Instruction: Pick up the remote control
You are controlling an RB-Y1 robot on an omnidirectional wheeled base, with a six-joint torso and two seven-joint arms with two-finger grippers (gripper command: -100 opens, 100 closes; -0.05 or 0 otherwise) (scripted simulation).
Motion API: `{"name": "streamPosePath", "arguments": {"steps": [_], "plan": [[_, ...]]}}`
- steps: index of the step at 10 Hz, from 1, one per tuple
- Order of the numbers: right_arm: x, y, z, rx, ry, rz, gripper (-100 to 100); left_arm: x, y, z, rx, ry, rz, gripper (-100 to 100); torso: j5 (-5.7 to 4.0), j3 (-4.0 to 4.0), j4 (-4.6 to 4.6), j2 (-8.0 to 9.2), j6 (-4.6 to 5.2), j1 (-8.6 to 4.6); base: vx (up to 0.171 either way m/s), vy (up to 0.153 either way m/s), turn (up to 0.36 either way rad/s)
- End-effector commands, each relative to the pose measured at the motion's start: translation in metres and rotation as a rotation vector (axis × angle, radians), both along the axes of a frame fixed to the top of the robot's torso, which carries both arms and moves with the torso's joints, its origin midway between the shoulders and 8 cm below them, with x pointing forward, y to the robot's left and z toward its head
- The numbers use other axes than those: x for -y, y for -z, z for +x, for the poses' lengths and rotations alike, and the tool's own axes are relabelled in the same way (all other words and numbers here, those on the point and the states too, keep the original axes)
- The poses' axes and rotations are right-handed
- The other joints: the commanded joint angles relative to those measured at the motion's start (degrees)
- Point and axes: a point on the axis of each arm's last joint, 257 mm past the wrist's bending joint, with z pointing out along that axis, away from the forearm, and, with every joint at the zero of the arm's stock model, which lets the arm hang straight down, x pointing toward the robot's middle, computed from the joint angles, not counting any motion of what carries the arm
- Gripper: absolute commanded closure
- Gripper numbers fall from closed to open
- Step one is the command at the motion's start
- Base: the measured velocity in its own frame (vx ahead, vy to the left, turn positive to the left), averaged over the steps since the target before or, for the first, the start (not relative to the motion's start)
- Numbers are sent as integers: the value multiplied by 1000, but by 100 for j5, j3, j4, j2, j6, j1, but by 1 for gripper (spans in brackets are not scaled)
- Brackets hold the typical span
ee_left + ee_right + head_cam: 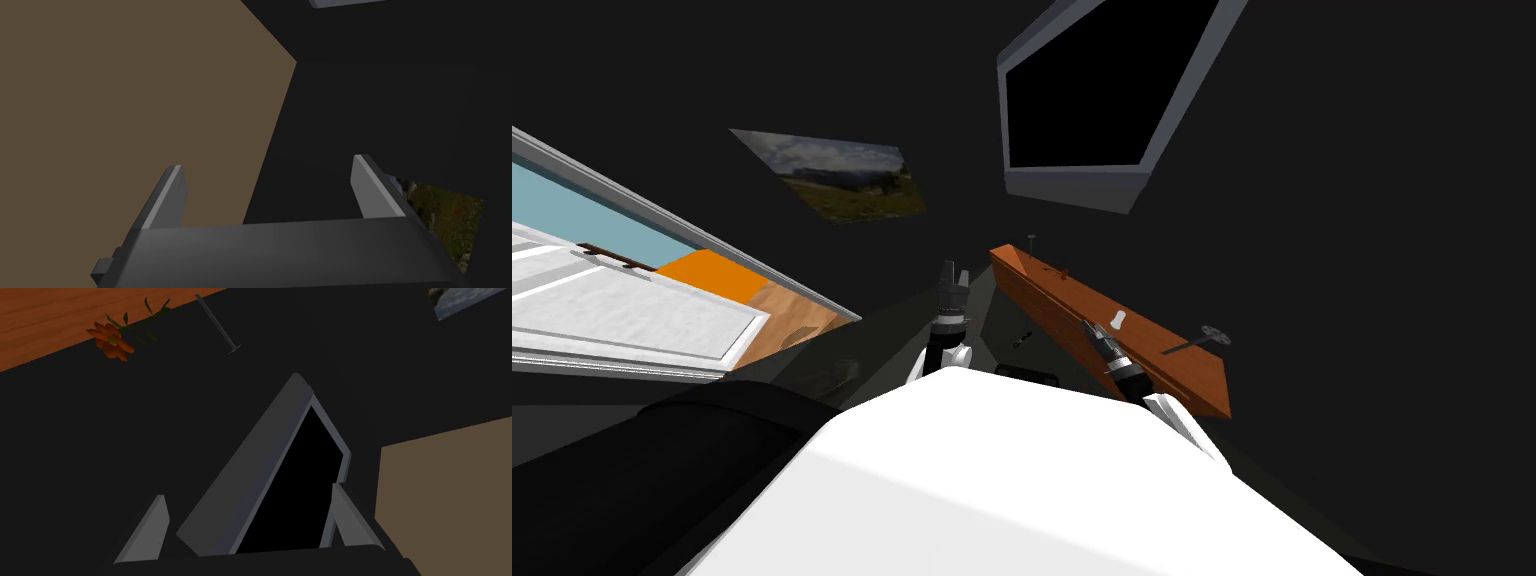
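Observation:
A small dark bar with a pale end [1022, 340] lies on the dark floor between my two arms, beside the brown wooden table [1072, 300]; it may be the remote control, but I cannot tell. My left gripper [954, 270] [268, 165] is raised to the left of it, open and holding nothing. My right gripper [1089, 325] [249, 493] hangs over the table's near edge, also open and holding nothing. Past its fingers stands a grey-framed black screen [295, 488].
The screen [1102, 90] hangs on the dark wall above the table's far end. On the table lie an orange flower [111, 340], a grey pin-like piece [216, 323], a small white object [1119, 320] and a grey rod [1202, 340]. A landscape picture [842, 175] hangs further left.

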Motion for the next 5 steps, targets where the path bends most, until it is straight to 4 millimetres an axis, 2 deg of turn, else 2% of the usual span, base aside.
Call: {"name": "streamPosePath", "arguments": {"steps": [1,2,3,4,5], "plan": [[3,30,-7,-51,-23,-84,-100,0,0,0,0,0,0,0,0,0,0,0,0,0,-46,-7,272],[2,32,-7,-48,-28,-106,-100,0,0,0,0,0,0,0,-1,-1,-1,0,-5,-1,-37,-12,159],[7,58,-15,-92,-51,-175,-100,0,0,0,0,0,0,0,0,-2,-1,-3,0,-3,-41,-11,319],[7,59,-15,-89,-56,-196,-100,0,0,0,0,0,0,0,-1,-3,-1,-4,-6,-5,-33,-16,136],[14,85,-24,-134,-82,-263,-100,0,0,0,0,0,0,0,-1,-3,-1,-5,2,-6,-29,-17,276]]}}
